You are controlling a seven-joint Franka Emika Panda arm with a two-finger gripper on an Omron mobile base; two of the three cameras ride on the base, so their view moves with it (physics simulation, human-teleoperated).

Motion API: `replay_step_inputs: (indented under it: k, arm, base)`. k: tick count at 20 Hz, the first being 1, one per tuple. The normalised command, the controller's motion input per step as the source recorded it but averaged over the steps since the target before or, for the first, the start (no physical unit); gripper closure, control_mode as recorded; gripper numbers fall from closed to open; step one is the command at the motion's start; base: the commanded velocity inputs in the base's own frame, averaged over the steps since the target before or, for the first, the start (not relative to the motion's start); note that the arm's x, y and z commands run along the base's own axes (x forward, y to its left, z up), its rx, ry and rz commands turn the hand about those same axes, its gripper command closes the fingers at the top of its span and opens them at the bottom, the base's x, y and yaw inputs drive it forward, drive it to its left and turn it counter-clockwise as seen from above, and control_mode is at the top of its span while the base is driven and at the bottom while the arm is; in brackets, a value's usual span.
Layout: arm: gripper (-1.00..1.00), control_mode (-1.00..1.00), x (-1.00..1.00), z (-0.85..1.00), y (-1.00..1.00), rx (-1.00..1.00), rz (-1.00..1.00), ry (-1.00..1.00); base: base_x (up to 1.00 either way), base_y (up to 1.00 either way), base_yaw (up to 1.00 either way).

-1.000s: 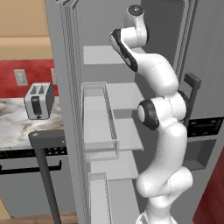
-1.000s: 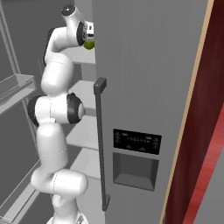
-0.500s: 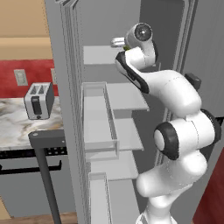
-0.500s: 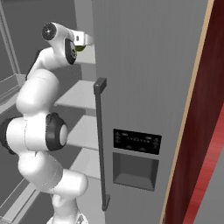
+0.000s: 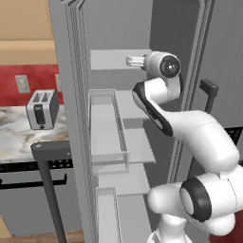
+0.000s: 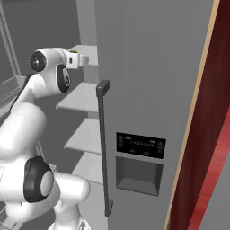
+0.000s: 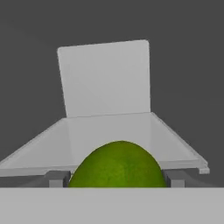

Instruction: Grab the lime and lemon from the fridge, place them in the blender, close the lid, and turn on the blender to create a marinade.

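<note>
1. Presently the pincer (image 7: 117,179) is closed part-way on a green fruit, the lime (image 7: 117,164); in the hand view the fruit sits between the two grey finger tips (image 7: 57,178), one on either side of it.
2. In the right base view a small patch of the lime (image 6: 77,53) shows at the end of the hand, which is raised level with the upper shelf (image 6: 85,50) of the fridge (image 6: 148,90).
3. In the left base view the hand (image 5: 136,60) points leftward in front of the upper shelf (image 5: 114,59), within the open fridge (image 5: 66,71) compartment.
4. The hand view looks along a pale grey shelf (image 7: 109,135) with an upright pale panel (image 7: 105,78) at its far end, against a dark grey interior.
5. The left fridge door stands open, and its clear door bin (image 5: 108,135) is seen beside the arm (image 5: 190,128).
6. The right fridge door is shut; its long dark bar handle (image 6: 104,148) and the dispenser panel (image 6: 140,164) are seen in the right base view.
7. A silver two-slot toaster (image 5: 42,109) stands on the marbled worktop (image 5: 19,137) to the left of the fridge, well apart from the arm.
</note>
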Motion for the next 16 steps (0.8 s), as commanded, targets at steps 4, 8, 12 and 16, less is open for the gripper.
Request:
replay_step_inputs:
  k: [4, 8, 12, 16]
  arm:
    - [1.0, -1.0, -1.0, 0.43, 0.0, 0.14, 0.0, 0.0]
    - [1.0, -1.0, -1.0, 0.52, 0.0, 0.09, 0.0, 0.09]
    - [1.0, -1.0, -1.0, 0.09, 0.0, 0.03, 0.0, 0.23]
    - [1.0, -1.0, -1.0, -0.18, 0.0, 0.0, 0.0, 0.21]
  base:
    - [0.0, 0.0, 0.0]
    - [0.0, 0.0, 0.0]
    - [0.0, 0.0, 0.0]
    - [0.0, 0.0, 0.0]
